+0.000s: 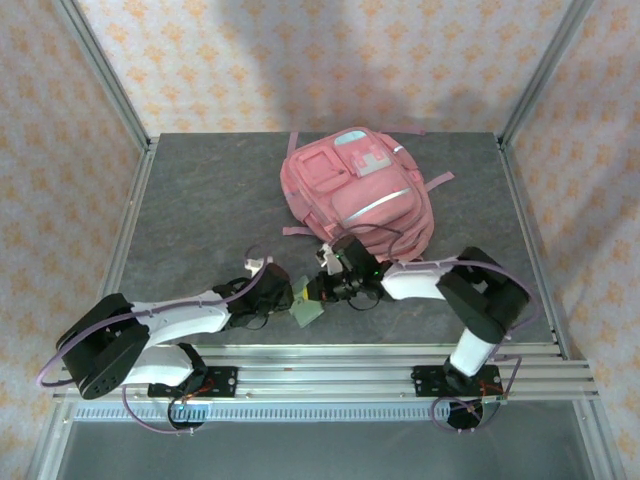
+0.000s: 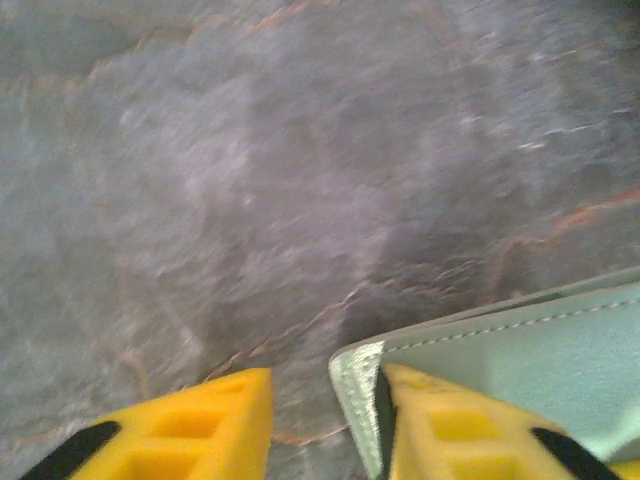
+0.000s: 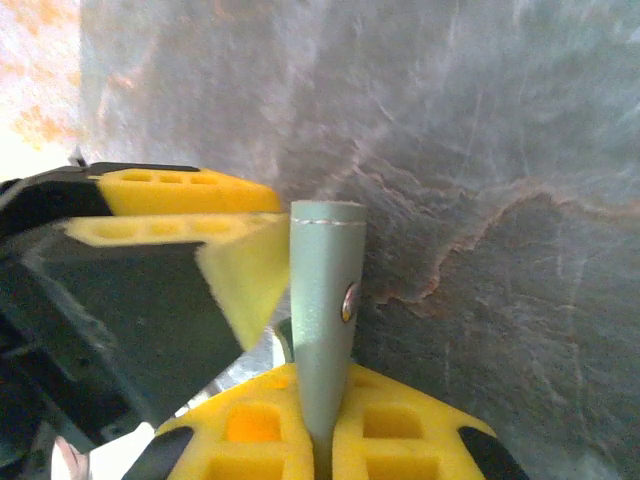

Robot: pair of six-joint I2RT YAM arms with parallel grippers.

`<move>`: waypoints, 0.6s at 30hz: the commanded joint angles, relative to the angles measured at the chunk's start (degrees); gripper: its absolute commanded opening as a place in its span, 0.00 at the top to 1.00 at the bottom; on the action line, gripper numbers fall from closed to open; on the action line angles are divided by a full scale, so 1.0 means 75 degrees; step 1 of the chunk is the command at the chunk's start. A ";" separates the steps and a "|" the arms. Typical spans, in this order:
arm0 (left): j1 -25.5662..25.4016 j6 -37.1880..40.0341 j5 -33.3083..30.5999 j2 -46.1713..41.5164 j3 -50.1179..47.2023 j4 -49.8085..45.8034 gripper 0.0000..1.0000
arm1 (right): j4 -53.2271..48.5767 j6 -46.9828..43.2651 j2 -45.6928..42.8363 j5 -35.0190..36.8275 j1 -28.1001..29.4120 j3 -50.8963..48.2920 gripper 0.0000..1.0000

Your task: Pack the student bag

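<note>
The right gripper is clamped on a flat pale-green stitched pouch, possibly a wallet. The left gripper stands partly open at its edge. The large pink fabric backpack, grey-striped with a pale blue patch, lies flat on the grey table just behind them. Any print on the patch is too small to read.

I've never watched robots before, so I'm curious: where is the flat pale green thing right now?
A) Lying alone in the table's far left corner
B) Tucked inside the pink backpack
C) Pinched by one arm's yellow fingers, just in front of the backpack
C: the right gripper is closed on the edge of the pale green thing, which from above sits between the two arms, on the near side of the pink backpack.
</note>
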 commanded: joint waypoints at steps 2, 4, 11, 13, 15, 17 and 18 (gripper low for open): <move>0.0002 0.0897 -0.0359 -0.0141 0.1028 0.0271 0.50 | -0.0665 -0.0148 -0.2000 0.0814 -0.0588 -0.0279 0.98; -0.0006 0.1294 -0.0225 0.0130 0.1459 0.0291 0.45 | -0.1094 -0.0103 -0.2877 0.1164 -0.1035 -0.0401 0.98; -0.0223 0.2583 -0.0007 0.1683 0.3417 0.0384 0.36 | -0.2061 0.0147 -0.5427 0.1823 -0.2825 -0.0701 0.97; -0.0278 0.2956 -0.0055 0.2243 0.4151 0.0311 0.35 | -0.2286 0.0298 -0.5801 0.1927 -0.3297 -0.0693 0.96; -0.0330 0.3373 -0.0095 0.2773 0.4846 0.0114 0.34 | -0.2583 0.0411 -0.5928 0.2028 -0.3698 -0.0638 0.96; -0.0404 0.3854 -0.0200 0.3304 0.5639 -0.0214 0.33 | -0.2820 0.0505 -0.5999 0.2079 -0.4069 -0.0631 0.96; -0.0441 0.4144 -0.0303 0.3568 0.6021 -0.0405 0.32 | -0.2881 0.0572 -0.6058 0.2073 -0.4283 -0.0674 0.97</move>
